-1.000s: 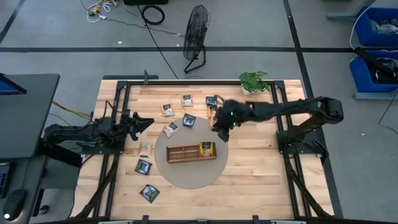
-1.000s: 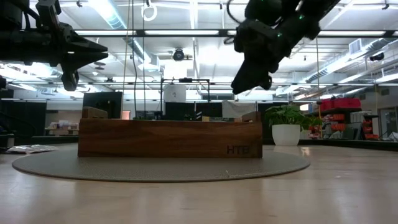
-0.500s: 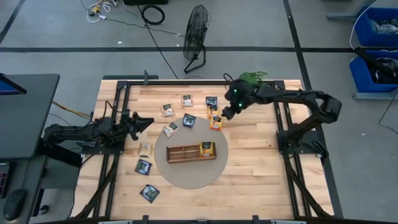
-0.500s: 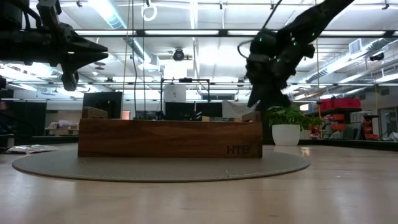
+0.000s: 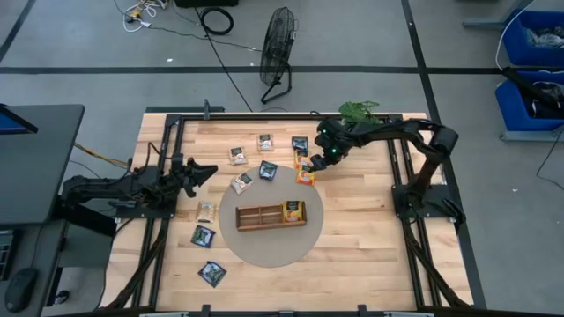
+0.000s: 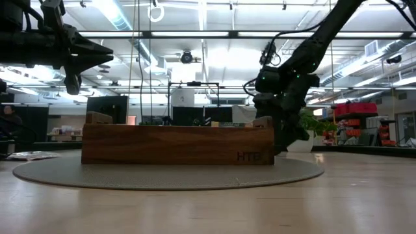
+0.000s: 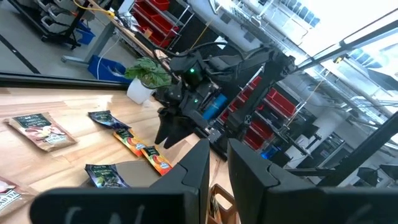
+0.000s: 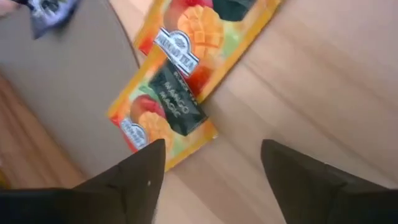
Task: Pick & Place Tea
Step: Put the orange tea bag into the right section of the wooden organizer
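Two orange tea sachets [image 8: 165, 109] [image 8: 211, 25] lie flat on the table, overlapping at one corner, just beyond the round grey mat [image 5: 269, 246]. My right gripper [image 8: 211, 149] hovers open close above them, slanting down, a finger on either side of the nearer one's corner. Another orange sachet [image 5: 293, 210] sits in the right end of the wooden tray [image 5: 264, 216] on the mat. Several more sachets, dark [image 5: 204, 235] and pale [image 5: 237, 155], lie scattered on the wood. My left gripper [image 5: 201, 172] waits at the table's left, level, slightly open, with nothing between its fingers.
A potted plant [image 5: 359, 113] stands at the far edge right behind my right arm. Black frame rails [image 5: 167, 158] run along the table's left and right sides. Bare wood lies right of the mat [image 5: 361, 220].
My right gripper has come down from high above the tray's right end to just over the two orange sachets, shifting a little toward the far edge. Its arm has swung toward the far right corner. The sachets have not moved.
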Controlling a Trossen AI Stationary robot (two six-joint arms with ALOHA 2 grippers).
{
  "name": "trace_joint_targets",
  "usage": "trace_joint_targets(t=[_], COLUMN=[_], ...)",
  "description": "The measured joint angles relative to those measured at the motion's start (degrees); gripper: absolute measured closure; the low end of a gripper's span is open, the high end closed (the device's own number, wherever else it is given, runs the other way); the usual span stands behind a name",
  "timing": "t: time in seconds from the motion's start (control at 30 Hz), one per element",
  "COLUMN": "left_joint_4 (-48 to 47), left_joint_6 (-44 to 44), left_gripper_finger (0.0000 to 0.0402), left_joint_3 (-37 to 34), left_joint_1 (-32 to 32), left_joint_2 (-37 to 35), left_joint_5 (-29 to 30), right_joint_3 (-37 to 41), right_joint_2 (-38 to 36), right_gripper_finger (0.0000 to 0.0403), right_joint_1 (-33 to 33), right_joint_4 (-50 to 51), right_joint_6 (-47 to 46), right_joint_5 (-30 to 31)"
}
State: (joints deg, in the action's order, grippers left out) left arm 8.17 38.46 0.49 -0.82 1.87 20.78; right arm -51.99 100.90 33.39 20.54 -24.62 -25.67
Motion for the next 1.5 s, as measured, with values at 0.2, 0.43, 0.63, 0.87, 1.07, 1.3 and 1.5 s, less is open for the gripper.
trace_joint_targets(t=[0.2, 0.43, 0.63, 0.87, 1.07, 1.3, 1.5], left_joint_4=[0.42, 0.39, 0.15, 0.15, 0.15, 0.13, 0.13], left_joint_6=[0.00, -0.02, -0.09, -0.08, -0.07, -0.07, -0.07], left_gripper_finger=[0.0342, 0.0342, 0.0342, 0.0342, 0.0342, 0.0342, 0.0342], left_joint_3=[0.00, 0.00, 0.00, 0.00, 0.00, 0.00, 0.00], left_joint_1=[0.00, 0.00, 0.00, 0.00, 0.00, 0.00, 0.00], left_joint_2=[-0.02, -0.02, -0.02, -0.02, -0.02, -0.02, -0.02], left_joint_5=[0.00, 0.00, 0.00, 0.00, 0.00, 0.00, 0.00], right_joint_3=[-0.04, -0.02, 0.01, 0.05, 0.05, 0.11, 0.09], right_joint_2=[1.10, 1.29, 1.32, 1.33, 1.33, -1.73, -10.55], right_gripper_finger=[0.0130, 0.0147, 0.0172, 0.0274, 0.0392, 0.0400, 0.0401], right_joint_1=[-0.17, -1.64, -3.47, -4.07, -4.03, -4.35, -6.14], right_joint_4=[-4.08, -5.53, -5.24, -5.01, -5.03, -3.18, -1.40], right_joint_6=[-1.30, -1.33, -1.87, -1.20, 0.44, 1.69, 2.82], right_joint_5=[-1.42, -1.77, -2.00, -0.56, -0.29, -0.27, 2.06])
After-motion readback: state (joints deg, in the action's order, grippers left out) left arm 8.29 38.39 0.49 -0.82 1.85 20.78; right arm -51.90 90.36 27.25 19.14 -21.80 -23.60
